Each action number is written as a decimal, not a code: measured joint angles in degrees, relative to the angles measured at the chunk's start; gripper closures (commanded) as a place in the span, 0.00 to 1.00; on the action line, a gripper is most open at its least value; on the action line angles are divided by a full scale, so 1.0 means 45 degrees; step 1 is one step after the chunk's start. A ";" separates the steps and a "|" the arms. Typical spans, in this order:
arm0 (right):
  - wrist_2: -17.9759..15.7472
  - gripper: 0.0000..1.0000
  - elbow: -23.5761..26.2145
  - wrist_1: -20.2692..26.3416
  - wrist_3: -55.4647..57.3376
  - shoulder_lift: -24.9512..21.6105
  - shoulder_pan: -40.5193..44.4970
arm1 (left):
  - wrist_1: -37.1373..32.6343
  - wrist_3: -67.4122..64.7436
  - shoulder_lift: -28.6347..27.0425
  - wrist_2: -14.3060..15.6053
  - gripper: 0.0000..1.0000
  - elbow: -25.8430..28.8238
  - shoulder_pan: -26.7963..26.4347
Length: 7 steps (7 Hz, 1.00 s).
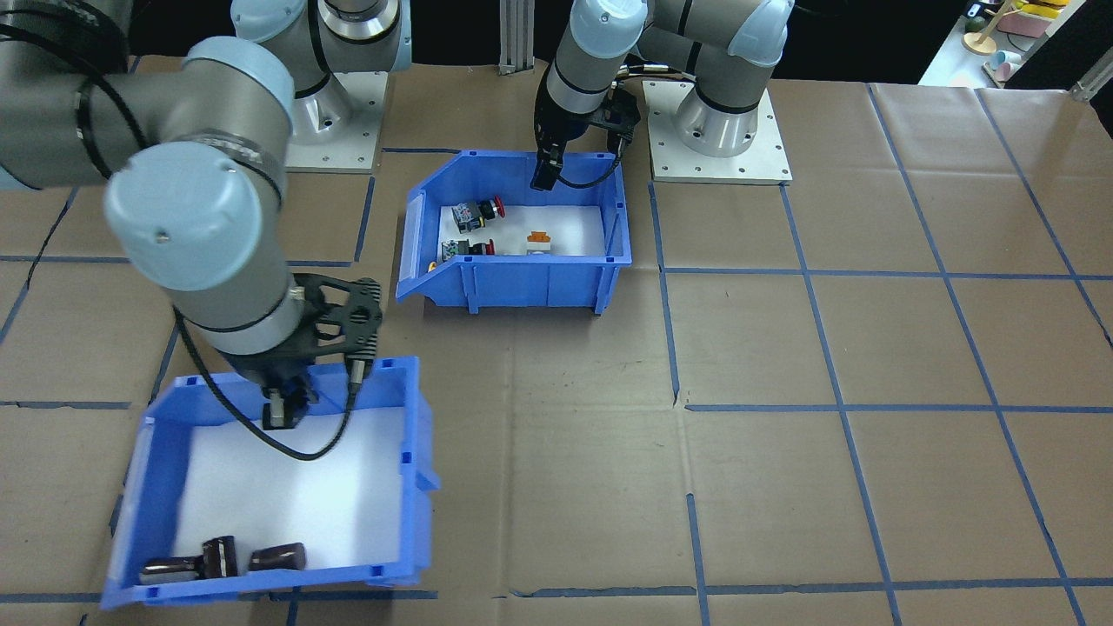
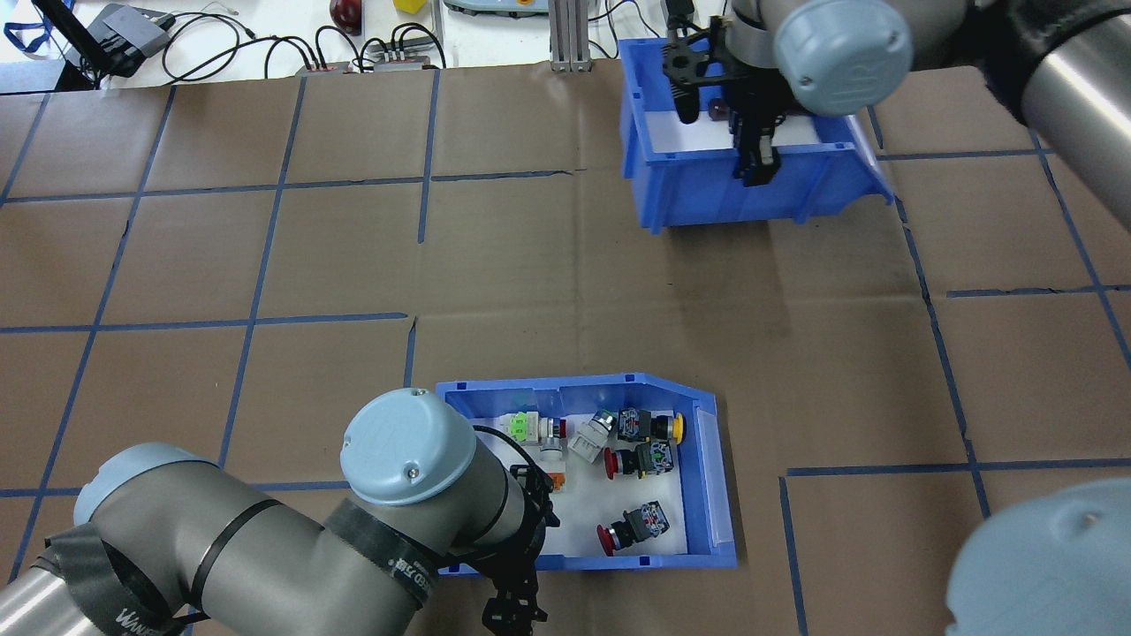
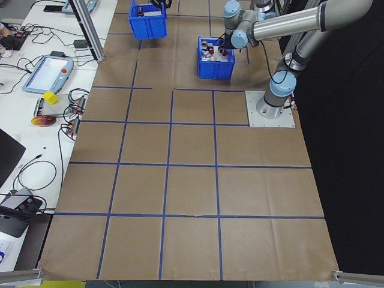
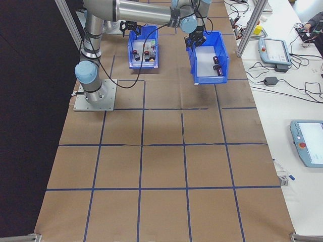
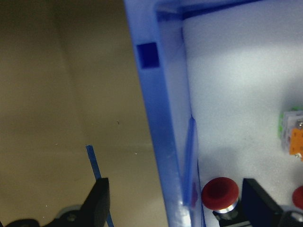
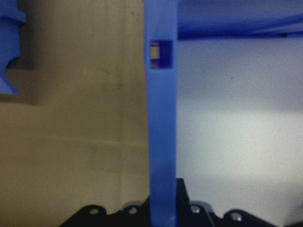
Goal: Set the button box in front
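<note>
Left tool (image 5: 173, 208) spread astride button box (image 2: 707, 477) wall, right tool (image 1: 280, 410) pinching other bin (image 1: 139, 487) wall

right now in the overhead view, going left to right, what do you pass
left tool at the near wall of the button box → button box with its coloured push buttons → right tool clamped on the wall of the other blue bin, farther back

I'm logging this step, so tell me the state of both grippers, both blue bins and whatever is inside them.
left gripper: open, jaws astride a wall of the button box.
right gripper: shut on a wall of the other bin.
button box: upright on the table, not gripped.
other bin: held, tilted, seemingly lifted.
push buttons: loose inside the button box.
dark cylinders: lying at one end of the other bin.
</note>
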 measured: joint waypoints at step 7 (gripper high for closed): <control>-0.0398 0.93 0.4988 -0.1191 -0.1298 -0.3898 -0.3036 | 0.1002 -0.0019 -0.0212 0.0007 1.00 -0.0222 -0.0003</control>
